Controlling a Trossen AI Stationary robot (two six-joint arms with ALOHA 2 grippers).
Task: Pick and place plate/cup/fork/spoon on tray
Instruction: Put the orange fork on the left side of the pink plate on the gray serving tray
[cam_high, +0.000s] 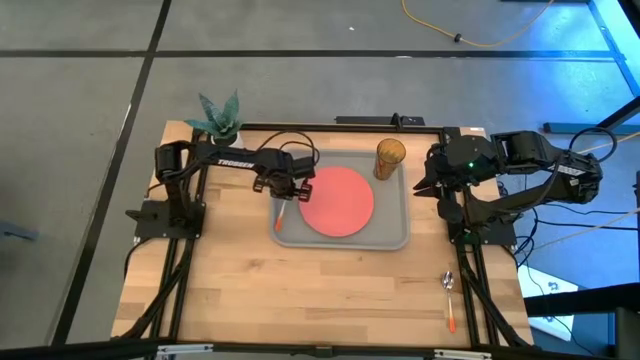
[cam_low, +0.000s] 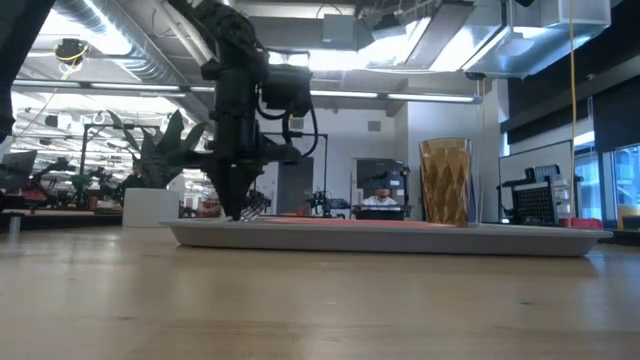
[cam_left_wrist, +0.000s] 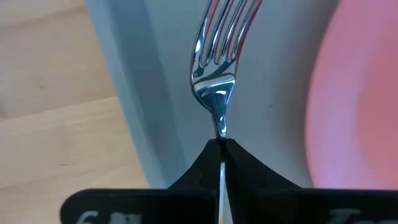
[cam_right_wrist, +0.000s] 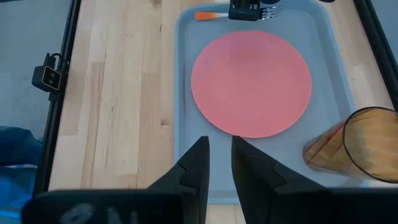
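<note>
Coral-red, the plate (cam_high: 338, 200) lies flat in the middle of the grey tray (cam_high: 396, 235), with the amber cup (cam_high: 389, 158) standing upright in the tray's far right corner, apart from the plate. The left gripper (cam_high: 283, 189) hangs low over the tray's left strip, just beside the plate's edge, its fingers (cam_left_wrist: 200, 171) pinched tight on the neck of the fork (cam_left_wrist: 219, 59); the tines point out over bare grey tray between the rim and the plate. From overhead only the fork's orange handle shows, slanting toward the tray's near left corner, and the tines are hidden under the gripper. In the low view the fork's tines show just right of the gripper's fingertips.

On the bare wood near the table's right front corner, well apart from the tray, lies the spoon (cam_high: 450, 297), bowl toward the tray and orange handle toward the table's front edge. A white pot with a green plant (cam_high: 219, 117) stands at the far left corner.

At the table's right edge, the right gripper (cam_high: 421, 186) is raised clear of the tray, its fingers (cam_right_wrist: 194, 165) a narrow gap apart, holding nothing.

White lettering reading TROSSEN runs along the left arm (cam_high: 232, 161).

In the low view, a person sits far off in the room behind, partly hidden by the tray's rim.
</note>
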